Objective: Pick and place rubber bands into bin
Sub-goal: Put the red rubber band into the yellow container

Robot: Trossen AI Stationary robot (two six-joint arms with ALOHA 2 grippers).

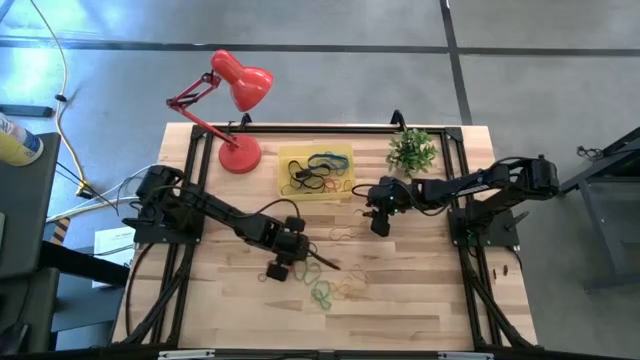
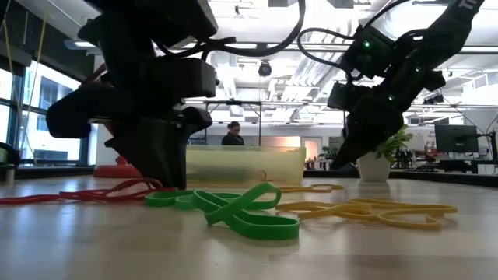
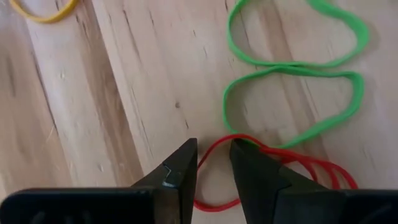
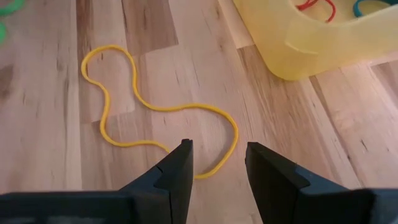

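Left claw (image 3: pixel 212 163): low over the counter (image 1: pixel 420 300) near its middle, tips parted by a narrow gap astride one strand of a red band (image 3: pixel 273 163); not clamped.
Right claw (image 4: pixel 217 165): parted wider, poised above a looping yellow band (image 4: pixel 155 112), just off the bin's corner.
Loose bands: thin floppy loops lying flat; green band (image 3: pixel 292 68) in two lobes just beyond the red one; a small cluster of green and yellow in front of the left claw in the high view.
Bin (image 1: pixel 316 171): shallow translucent yellow tray toward the counter's back, between red lamp (image 1: pixel 235 95) and potted plant (image 1: pixel 411 150); dark, blue and red bands inside.
Low view only: bands resting on wood, left claw down at the surface, right claw raised above it.
Open room: bare wood along the front edge and between the arms.
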